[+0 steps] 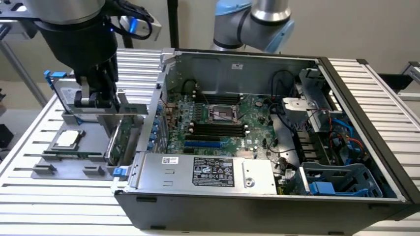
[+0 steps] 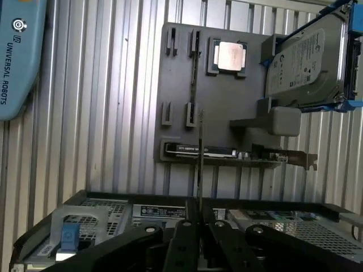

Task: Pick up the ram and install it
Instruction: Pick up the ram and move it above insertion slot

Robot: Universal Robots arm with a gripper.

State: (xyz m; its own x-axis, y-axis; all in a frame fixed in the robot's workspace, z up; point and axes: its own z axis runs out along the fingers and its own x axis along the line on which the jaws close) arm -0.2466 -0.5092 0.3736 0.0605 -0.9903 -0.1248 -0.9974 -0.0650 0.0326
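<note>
The black two-finger gripper (image 2: 199,218) is clamped on the flat faces of the long, thin ram stick (image 2: 201,153), probably keeping its edge free for a slot. It hangs over the grey holder tray (image 2: 178,79), at the exterior view's left of the open black computer case (image 1: 196,211).

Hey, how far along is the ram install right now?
Done: the gripper is shut on the ram, which looks lifted clear of the grey parts tray.
In hand: the ram sits edge-on in the fingers, over the tray and outside the open computer case.
Left: seating it. The black memory slots on the motherboard look empty.
</note>
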